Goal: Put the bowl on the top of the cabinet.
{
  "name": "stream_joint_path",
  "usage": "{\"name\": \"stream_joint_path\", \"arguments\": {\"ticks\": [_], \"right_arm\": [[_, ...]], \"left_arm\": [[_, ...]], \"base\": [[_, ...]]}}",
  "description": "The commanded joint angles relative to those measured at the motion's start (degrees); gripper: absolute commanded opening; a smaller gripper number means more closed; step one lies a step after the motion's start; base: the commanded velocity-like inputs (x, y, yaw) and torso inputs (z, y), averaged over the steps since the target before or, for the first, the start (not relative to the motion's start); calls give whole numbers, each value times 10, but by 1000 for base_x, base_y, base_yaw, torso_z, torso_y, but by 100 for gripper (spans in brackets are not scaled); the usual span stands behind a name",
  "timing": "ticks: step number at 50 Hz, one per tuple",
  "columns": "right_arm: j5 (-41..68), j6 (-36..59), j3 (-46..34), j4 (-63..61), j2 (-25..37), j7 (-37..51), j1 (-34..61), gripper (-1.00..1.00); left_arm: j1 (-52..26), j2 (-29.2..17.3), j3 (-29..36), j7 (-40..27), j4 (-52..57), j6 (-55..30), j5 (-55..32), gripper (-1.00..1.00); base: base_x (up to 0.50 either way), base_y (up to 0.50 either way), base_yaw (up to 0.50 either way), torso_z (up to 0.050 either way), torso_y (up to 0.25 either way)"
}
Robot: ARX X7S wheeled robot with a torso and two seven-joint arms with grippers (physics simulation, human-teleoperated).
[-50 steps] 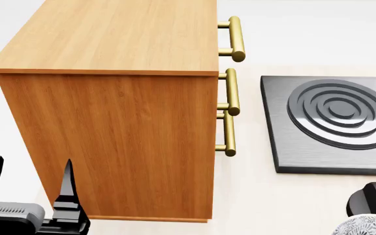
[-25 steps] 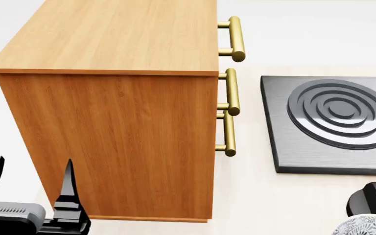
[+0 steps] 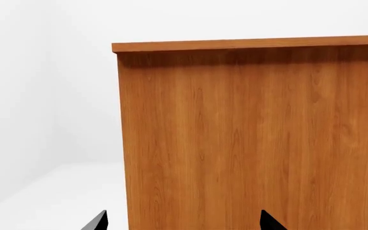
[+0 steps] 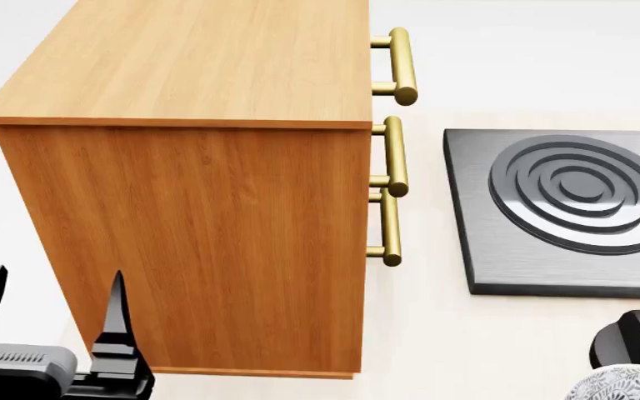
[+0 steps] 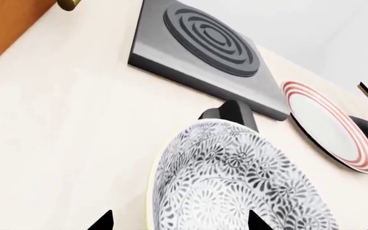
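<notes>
Nothing has moved: left tool (image 4: 47, 321) spread beside cabinet (image 4: 197, 242), right tool's (image 5: 178, 221) tips astride bowl (image 5: 235, 187), grip unclear.

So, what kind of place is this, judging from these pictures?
Most likely a simulated kitchen set on a pale counter. A grey hob plate with ringed burner lies beside the wooden cabinet with brass handles, and crockery is near it: the patterned bowl and a red-ringed plate.
</notes>
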Motion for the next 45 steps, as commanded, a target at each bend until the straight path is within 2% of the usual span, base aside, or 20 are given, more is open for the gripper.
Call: {"name": "stream_joint_path", "arguments": {"ticks": [1,45], "right_arm": [[-2,-5,-4,6,-1,0,-1,100],[-12,-17,-24,30,-2,-3,9,100]], "left_arm": [[0,-2,1,-2,2,0,-1,100],[-1,-5,8,-7,-10,9,-4,100]], "base": [[0,0,0,0,0],[0,0,0,0,0]]}}
